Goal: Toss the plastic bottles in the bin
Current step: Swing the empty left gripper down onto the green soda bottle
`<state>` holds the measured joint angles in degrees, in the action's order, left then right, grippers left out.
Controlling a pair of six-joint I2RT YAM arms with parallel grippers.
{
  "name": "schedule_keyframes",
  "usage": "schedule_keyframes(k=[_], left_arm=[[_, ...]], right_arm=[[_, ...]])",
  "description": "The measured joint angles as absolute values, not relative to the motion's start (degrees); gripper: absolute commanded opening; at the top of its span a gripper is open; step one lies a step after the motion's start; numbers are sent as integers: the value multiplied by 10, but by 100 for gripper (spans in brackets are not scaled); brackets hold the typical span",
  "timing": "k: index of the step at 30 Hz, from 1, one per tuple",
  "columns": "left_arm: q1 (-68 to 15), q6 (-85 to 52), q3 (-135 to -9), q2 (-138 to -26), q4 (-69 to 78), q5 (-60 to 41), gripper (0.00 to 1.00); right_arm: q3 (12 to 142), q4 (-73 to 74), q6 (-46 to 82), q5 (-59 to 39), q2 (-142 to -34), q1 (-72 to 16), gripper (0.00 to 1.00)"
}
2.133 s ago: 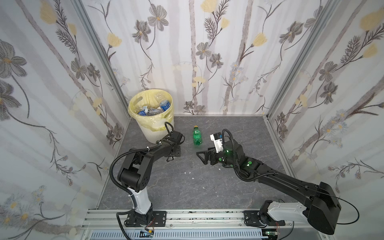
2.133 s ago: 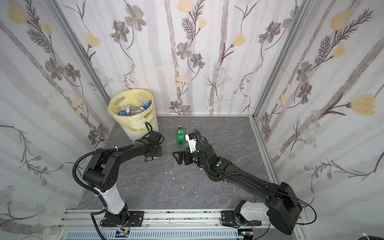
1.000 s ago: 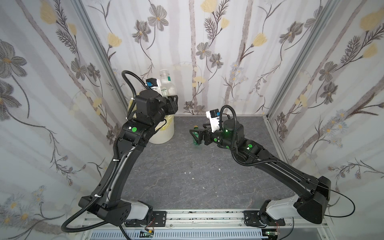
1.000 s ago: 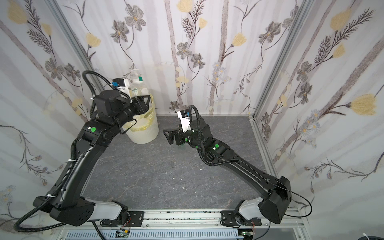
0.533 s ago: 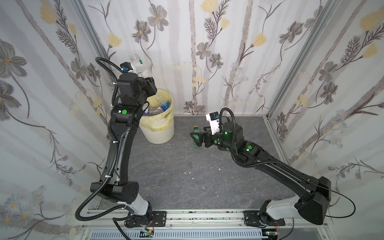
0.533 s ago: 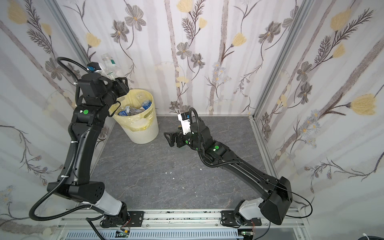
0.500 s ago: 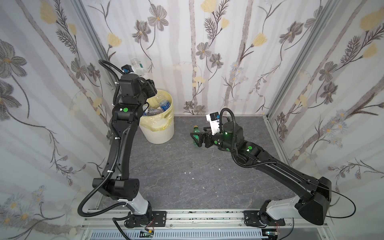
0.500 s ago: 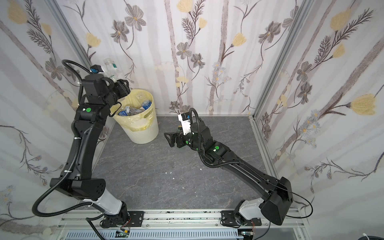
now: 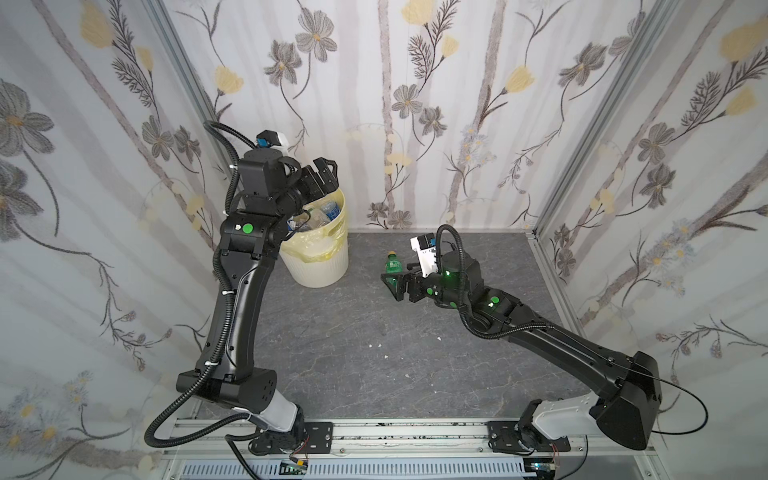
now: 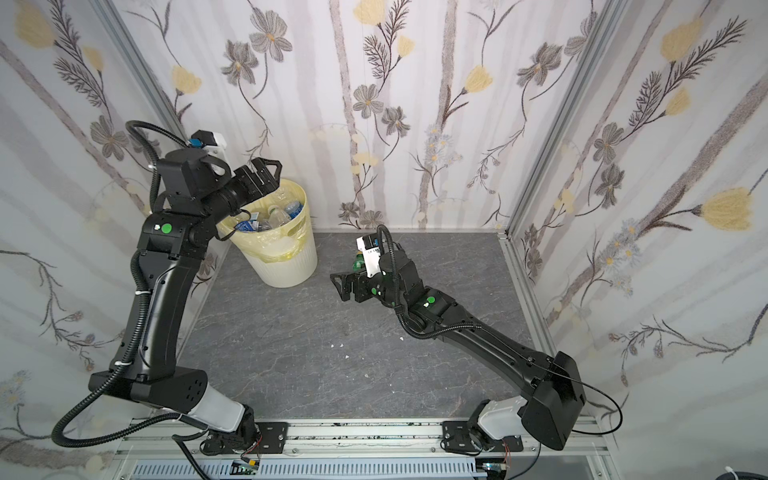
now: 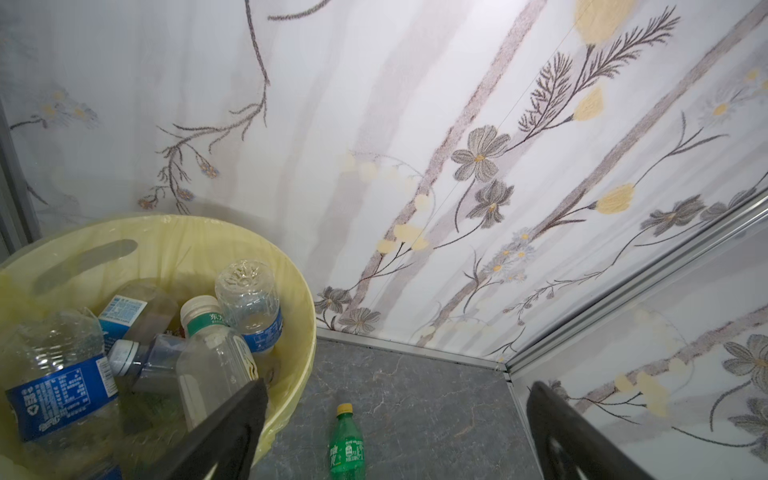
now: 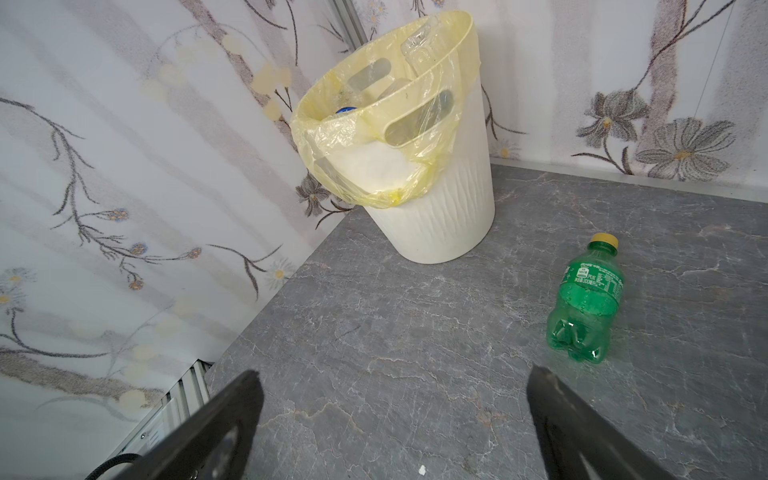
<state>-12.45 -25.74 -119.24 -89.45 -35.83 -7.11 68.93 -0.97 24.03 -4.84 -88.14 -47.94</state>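
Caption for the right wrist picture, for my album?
Open right claw above grey tabletop; a green bottle lies near the yellow-lined bin.

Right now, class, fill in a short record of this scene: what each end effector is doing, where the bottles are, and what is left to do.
bin: upright in the far left corner, yellow liner, several bottles inside
green bottle: lying on its side on the table, apart from the bin
left end effector: open, empty, raised over the bin
right end effector: open, empty, low beside the green bottle, not touching it
left to do: green bottle not yet in the bin
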Motion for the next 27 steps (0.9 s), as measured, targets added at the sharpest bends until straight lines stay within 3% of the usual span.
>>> schedule_keyframes(k=[12,27], left_arm=[[-266,-261,-1116,-961,-359,-40,100],[-333,-304,-1131,-1168,-336,-16,100]], right_arm=[[638,2,250,-39,-836,-452,100],[510,-2,263,-11,-709,-387,100]])
